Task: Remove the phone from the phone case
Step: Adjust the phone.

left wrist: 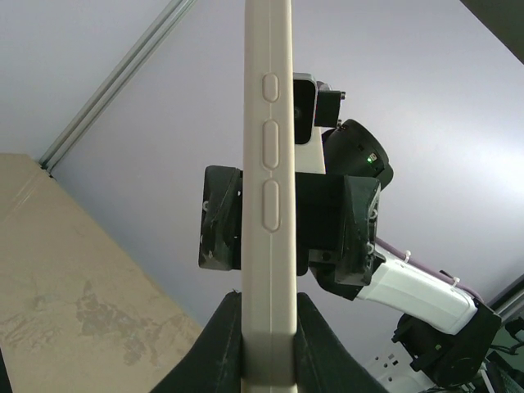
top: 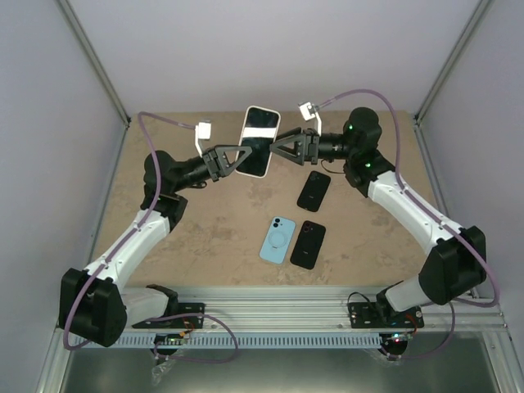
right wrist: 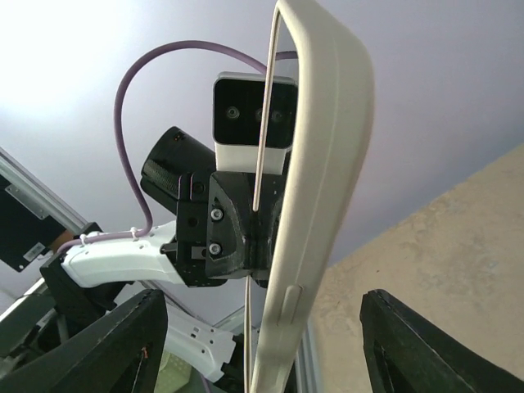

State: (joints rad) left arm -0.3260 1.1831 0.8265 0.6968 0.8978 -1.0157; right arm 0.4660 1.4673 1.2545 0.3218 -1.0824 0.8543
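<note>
A cream phone case with the phone in it (top: 256,141) is held up above the back of the table, screen side toward the top camera. My left gripper (top: 237,157) is shut on the case's left edge. In the left wrist view the case (left wrist: 268,164) stands edge-on, side buttons showing, clamped by that gripper (left wrist: 268,299). My right gripper (top: 276,147) is open at the case's right edge. In the right wrist view its jaws (right wrist: 264,299) stand wide apart around the case (right wrist: 327,164), touching neither side. There a thin lip (right wrist: 262,164) stands off the case's left side.
On the tan table (top: 205,237) lie a black phone (top: 313,190), a light-blue phone case (top: 277,240) and another black phone (top: 308,244), all in front of the grippers. Grey walls enclose the table on three sides.
</note>
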